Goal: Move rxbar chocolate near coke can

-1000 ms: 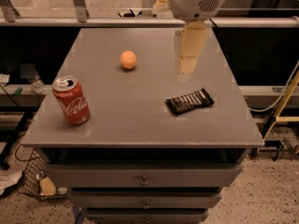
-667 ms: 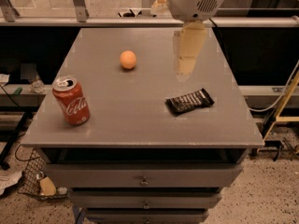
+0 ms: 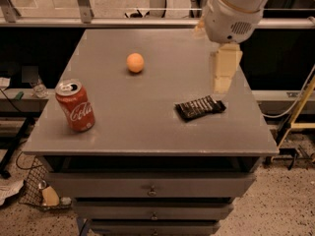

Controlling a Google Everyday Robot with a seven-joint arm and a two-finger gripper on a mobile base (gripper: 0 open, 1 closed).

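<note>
The rxbar chocolate (image 3: pixel 200 107), a flat black bar with white lettering, lies on the right part of the grey table (image 3: pixel 147 132). The coke can (image 3: pixel 75 105), red with a silver top, stands upright near the table's front left. My gripper (image 3: pixel 221 85) hangs from the white arm at the upper right. It points down, well above the bar's right end, and holds nothing that I can see.
A small orange ball (image 3: pixel 135 63) sits on the table behind the middle. The table's right edge is close to the bar. Drawers (image 3: pixel 152 190) are below the tabletop. Railings and cables surround the table.
My gripper has moved to the right and down, from over the table's back middle to well above the bar's right end. The bar, can and ball have not moved.
</note>
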